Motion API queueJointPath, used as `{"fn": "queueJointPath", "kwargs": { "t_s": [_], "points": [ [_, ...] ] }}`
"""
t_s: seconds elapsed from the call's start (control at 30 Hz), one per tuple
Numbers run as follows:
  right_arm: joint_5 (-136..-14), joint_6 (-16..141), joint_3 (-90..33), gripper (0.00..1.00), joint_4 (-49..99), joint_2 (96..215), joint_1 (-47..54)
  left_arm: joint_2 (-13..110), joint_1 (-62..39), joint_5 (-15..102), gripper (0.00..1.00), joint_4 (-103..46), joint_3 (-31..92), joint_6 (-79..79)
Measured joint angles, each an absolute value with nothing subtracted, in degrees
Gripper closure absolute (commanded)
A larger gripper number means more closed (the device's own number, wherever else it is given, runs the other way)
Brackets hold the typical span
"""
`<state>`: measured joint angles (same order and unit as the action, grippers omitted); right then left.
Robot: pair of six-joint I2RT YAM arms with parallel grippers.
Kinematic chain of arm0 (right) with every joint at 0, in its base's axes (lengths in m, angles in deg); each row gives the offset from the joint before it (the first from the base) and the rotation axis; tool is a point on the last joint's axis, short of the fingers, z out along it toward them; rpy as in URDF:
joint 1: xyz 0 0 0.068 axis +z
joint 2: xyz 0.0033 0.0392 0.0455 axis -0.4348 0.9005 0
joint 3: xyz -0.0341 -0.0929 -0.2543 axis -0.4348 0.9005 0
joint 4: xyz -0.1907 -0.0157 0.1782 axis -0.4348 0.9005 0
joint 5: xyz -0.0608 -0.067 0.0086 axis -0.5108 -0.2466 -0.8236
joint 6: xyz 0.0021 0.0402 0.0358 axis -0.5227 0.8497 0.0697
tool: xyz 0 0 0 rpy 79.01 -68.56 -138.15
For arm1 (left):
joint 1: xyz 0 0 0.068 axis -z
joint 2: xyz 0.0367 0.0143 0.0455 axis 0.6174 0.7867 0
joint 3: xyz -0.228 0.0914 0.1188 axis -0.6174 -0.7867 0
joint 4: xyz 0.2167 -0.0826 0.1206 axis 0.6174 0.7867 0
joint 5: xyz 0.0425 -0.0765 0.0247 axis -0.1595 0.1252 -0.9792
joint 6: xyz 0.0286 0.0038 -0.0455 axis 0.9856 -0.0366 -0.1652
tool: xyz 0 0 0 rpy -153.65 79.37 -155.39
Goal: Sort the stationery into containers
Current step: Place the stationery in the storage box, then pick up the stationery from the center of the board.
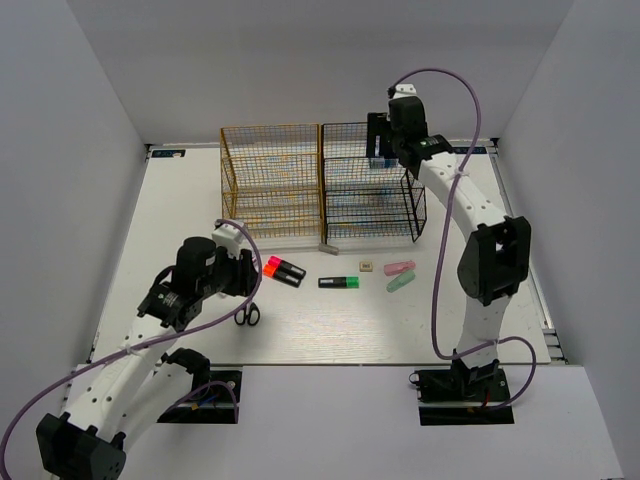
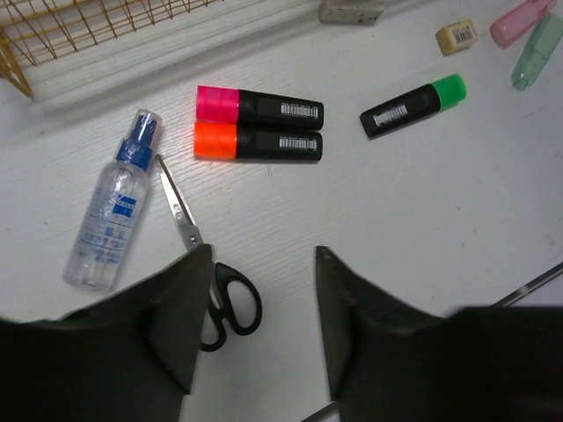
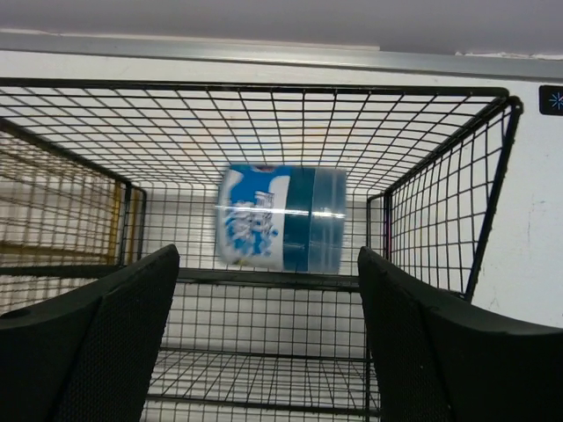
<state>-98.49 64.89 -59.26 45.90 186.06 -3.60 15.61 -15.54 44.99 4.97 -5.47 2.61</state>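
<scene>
My left gripper (image 2: 262, 250) hangs open over the table. The black-handled scissors (image 2: 230, 299) lie with their handle loops just inside its left finger (image 2: 176, 308). Beyond them lie a pink-ended marker (image 2: 259, 105), an orange-ended marker (image 2: 258, 142) and a green-ended marker (image 2: 412, 107). Farther right are a beige cube (image 2: 456, 36), a pink piece (image 2: 521, 19) and a mint piece (image 2: 537, 51). My right gripper (image 3: 268, 253) stands open at the top shelf of the black rack (image 3: 440, 176). The blue roll (image 3: 281, 218) shows blurred inside that shelf, apart from the fingers. The yellow rack (image 1: 272, 180) stands beside the black rack (image 1: 370, 185).
A clear spray bottle (image 2: 110, 220) with a blue cap lies left of the scissors' blades. A small grey piece (image 1: 330, 248) rests at the foot of the racks. White walls close in the table on three sides.
</scene>
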Motion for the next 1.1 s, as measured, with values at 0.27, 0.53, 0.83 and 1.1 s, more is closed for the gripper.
{"fn": "queueJointPath", "kwargs": {
  "t_s": [0.27, 0.53, 0.83, 1.1],
  "points": [
    [-96.2, 65.6, -57.3, 0.95, 45.9, 178.3, -3.6, 17.9, -15.6, 43.8, 1.00, 5.3, -5.5, 2.5],
    [-72.7, 54.0, -41.0, 0.09, 46.4, 161.7, -4.8, 22.2, -15.6, 32.7, 0.26, 8.7, -5.5, -3.4],
    [-44.9, 26.7, -9.1, 0.97, 52.6, 133.5, -4.7, 34.1, -15.8, 26.2, 0.52, 13.7, -2.2, 0.0],
    [-37.5, 20.3, -0.9, 0.68, 54.4, 131.5, -5.0, 41.4, -16.3, 23.7, 0.55, 9.3, 0.1, 14.4]
  ]
}}
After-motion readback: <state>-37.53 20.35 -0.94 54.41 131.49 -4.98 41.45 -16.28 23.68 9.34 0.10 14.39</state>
